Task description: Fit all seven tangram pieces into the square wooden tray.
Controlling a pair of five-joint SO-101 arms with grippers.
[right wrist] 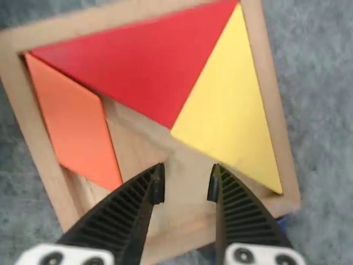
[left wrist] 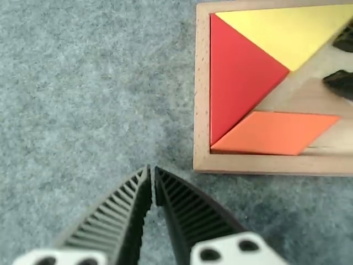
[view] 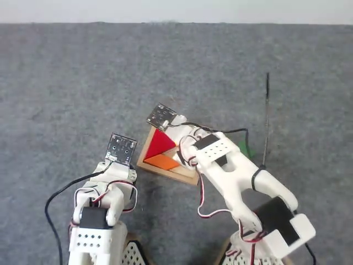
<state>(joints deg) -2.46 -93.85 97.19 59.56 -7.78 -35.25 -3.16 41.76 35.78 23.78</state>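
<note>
Mostly grey carpet surface under tray; pale wall strip beyond.

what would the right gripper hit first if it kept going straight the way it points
Most likely the bare floor of the tray, in the gap between the orange piece and the yellow triangle. The open right gripper sits right over it. Depth is hard to judge.

The left gripper, nearly closed, hangs beside the tray holding a red triangle, yellow triangle, orange parallelogram and dark shapes, perhaps fingertips.
</note>
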